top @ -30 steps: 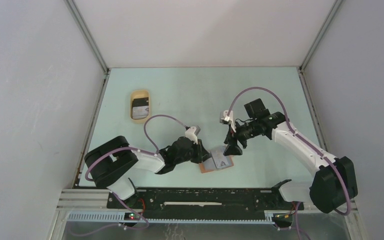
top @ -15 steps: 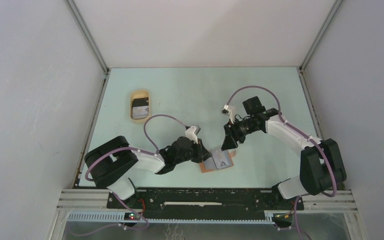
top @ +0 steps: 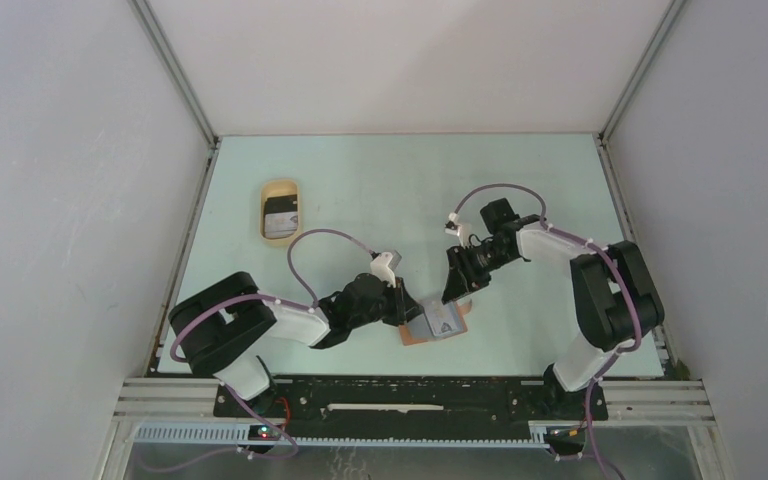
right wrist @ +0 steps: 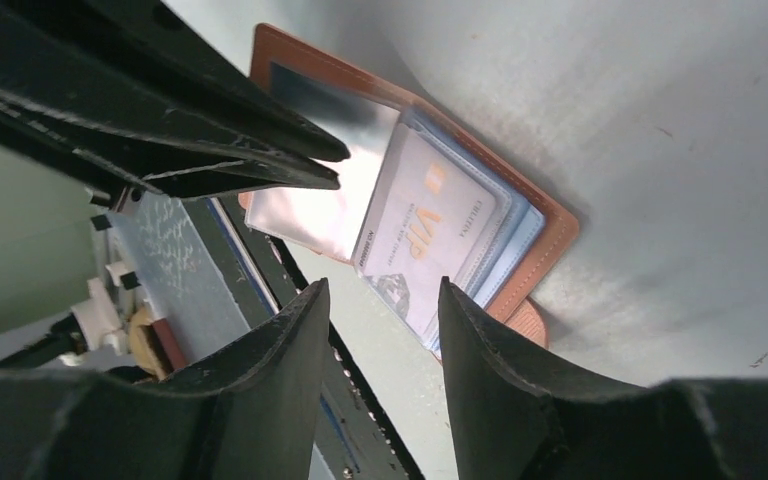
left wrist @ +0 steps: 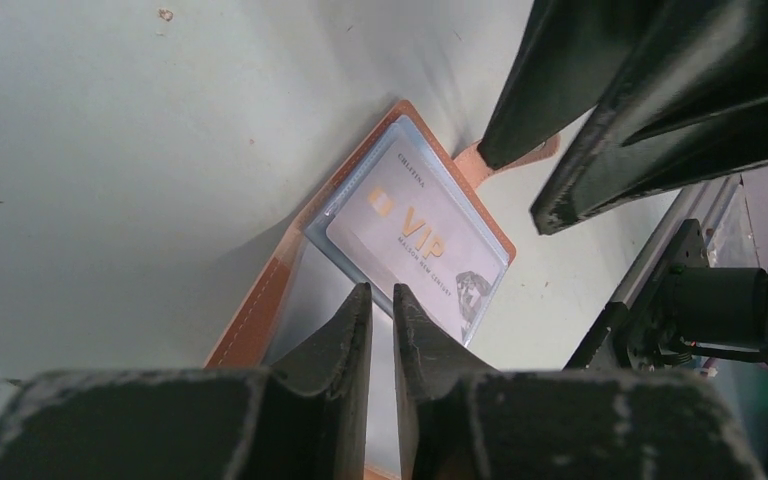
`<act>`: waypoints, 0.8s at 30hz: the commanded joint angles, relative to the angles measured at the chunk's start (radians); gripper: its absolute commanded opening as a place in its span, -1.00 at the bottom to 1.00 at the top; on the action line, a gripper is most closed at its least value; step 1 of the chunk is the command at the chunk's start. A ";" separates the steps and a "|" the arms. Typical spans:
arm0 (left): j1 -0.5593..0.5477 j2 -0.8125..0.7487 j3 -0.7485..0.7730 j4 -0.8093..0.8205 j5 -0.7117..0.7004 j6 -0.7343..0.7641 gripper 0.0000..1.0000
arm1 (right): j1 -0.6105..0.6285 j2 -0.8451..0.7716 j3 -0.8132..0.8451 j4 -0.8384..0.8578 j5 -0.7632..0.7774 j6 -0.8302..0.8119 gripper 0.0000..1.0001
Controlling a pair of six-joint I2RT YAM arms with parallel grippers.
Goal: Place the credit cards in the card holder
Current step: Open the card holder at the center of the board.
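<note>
The reddish-brown card holder point(top: 445, 321) lies open near the table's front, its brown edge point(left wrist: 260, 308) and light blue pockets point(right wrist: 520, 235) showing. A pale credit card point(left wrist: 415, 235) printed VIP sits in its pockets, also seen from the right wrist point(right wrist: 422, 225). My left gripper point(top: 406, 308) is at the holder's left half, its jaws point(left wrist: 381, 292) almost together, pinching a shiny clear leaf point(right wrist: 320, 205). My right gripper point(top: 457, 284) hangs open just above the holder's right side, nothing between its fingers point(right wrist: 382, 297). More credit cards point(top: 281, 214) lie in the tan tray.
The tan oval tray point(top: 264, 212) stands at the back left. The black mounting rail point(top: 410, 392) runs along the front edge just below the holder. Enclosure walls close in both sides and the back. The holder's snap tab point(right wrist: 528, 322) sticks out toward the right arm.
The right arm has folded in, bringing its gripper slightly left and down toward the holder, with its jaws narrowing. The left arm and the holder have stayed put.
</note>
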 commanded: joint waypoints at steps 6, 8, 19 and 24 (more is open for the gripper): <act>-0.005 0.011 -0.016 0.027 -0.023 0.014 -0.66 | -0.018 0.078 0.041 0.008 -0.018 0.087 0.05; -0.005 0.016 -0.014 0.028 -0.024 0.012 -0.66 | -0.018 0.092 0.042 0.005 -0.020 0.090 0.04; -0.005 0.021 -0.015 0.028 -0.023 0.011 -0.67 | -0.026 0.152 0.049 -0.004 0.010 0.095 0.04; -0.005 0.025 -0.012 0.028 -0.022 0.010 -0.68 | -0.026 0.166 0.049 -0.005 0.011 0.095 0.06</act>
